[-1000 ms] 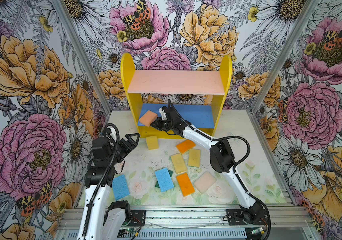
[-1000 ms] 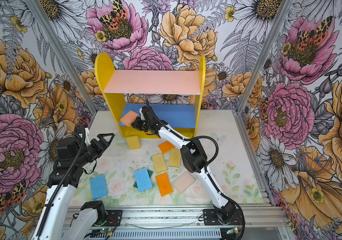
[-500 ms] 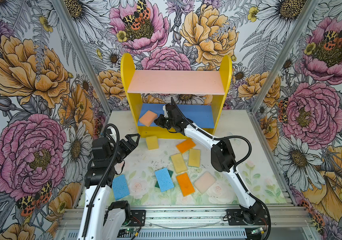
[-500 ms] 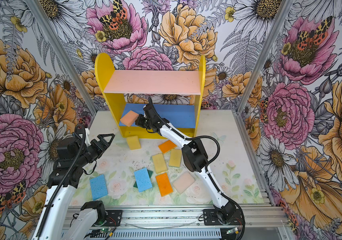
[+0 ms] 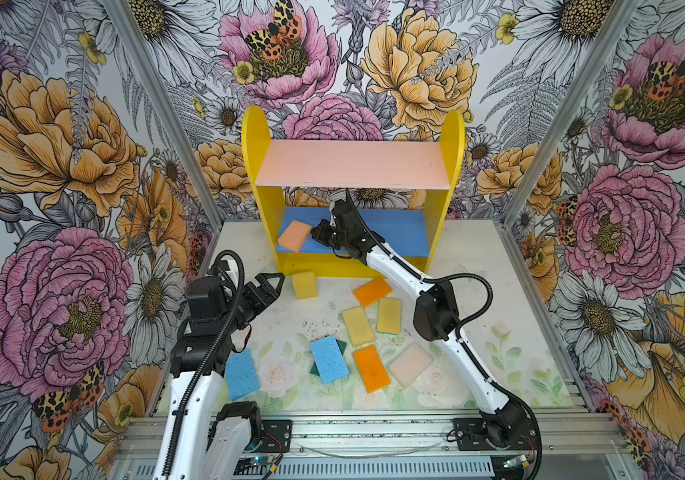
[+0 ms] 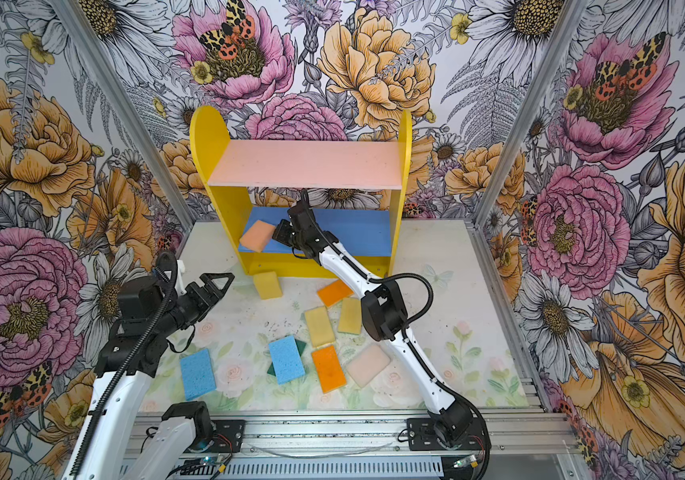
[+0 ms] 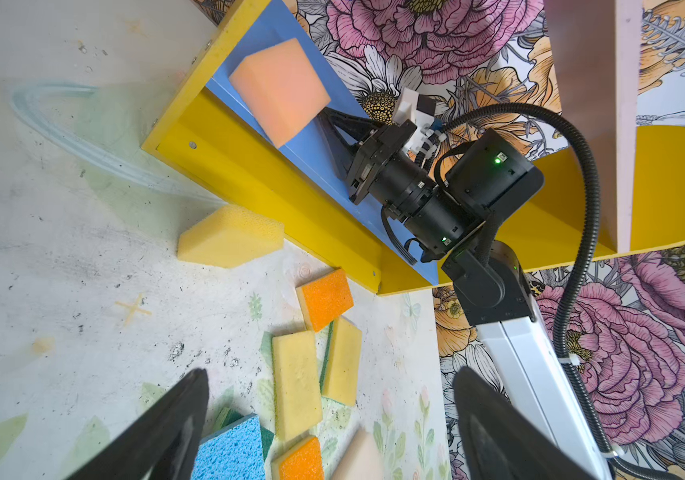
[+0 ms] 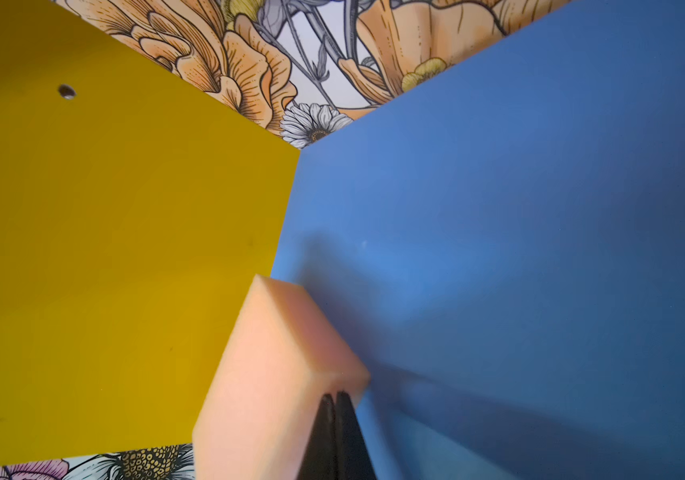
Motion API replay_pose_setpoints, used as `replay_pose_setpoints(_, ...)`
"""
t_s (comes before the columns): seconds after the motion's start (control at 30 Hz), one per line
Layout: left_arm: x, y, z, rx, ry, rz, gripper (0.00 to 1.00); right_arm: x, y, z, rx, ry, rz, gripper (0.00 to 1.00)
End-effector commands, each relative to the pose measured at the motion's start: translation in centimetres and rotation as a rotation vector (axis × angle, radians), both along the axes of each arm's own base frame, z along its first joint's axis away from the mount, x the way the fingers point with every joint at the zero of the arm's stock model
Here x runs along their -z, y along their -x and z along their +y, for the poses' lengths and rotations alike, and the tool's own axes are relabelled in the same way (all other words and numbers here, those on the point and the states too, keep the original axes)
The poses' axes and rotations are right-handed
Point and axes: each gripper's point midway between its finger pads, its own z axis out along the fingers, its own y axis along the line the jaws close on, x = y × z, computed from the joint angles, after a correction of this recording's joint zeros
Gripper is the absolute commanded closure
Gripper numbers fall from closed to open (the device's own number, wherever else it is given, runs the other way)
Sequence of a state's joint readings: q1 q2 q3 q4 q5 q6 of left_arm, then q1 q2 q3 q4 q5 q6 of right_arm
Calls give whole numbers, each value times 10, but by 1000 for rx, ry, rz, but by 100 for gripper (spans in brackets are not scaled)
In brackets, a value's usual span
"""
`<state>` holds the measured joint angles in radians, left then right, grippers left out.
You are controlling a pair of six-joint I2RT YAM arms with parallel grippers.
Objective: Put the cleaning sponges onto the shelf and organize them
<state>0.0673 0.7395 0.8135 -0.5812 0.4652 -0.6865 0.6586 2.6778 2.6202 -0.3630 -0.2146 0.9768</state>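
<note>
Right wrist view, right gripper (image 8: 334, 400) closed tight against peach sponge (image 8: 266, 374) on blue lower board (image 8: 498, 249), left gripper (image 5: 275, 286) wide, empty

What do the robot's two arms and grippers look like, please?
The left arm and right arm have white shells with black joint housings, each trailed by a black ribbed cable hose. The left gripper and right gripper are black with triangular fingers. Green lights glow near the right wrist.

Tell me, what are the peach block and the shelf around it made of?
The peach sponge looks like matte foam: dull smooth faces, soft edges. The shelf seems painted wood or fibreboard: flat opaque colour, screw heads in its yellow frame.
</note>
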Motion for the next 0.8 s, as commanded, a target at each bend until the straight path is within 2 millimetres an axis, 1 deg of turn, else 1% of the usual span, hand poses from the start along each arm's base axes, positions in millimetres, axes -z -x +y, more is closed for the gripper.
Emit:
replay_pose_setpoints(0.0,-8,1,1,6,-38,-27,8,36,6,12,-32,17,57,100)
replay_pose_setpoints(0.27,-7,3,2,1,-46,-25,7,40,14,37,-92,-38,43,99)
replay_pose_setpoints(0.5,-4,6,4,-2,-49,-14,7,48,22,48,-114,-47,48,98)
replay_pose_setpoints(0.6,-1,6,4,-2,-49,-10,6,40,22,47,-113,-50,38,98)
replay_pose_setpoints(0.67,0,6,4,-2,-48,-6,6,28,21,43,-108,-45,18,98)
replay_pose_setpoints(0.77,2,6,3,5,-46,-3,6,-2,20,35,-104,-21,-52,93)
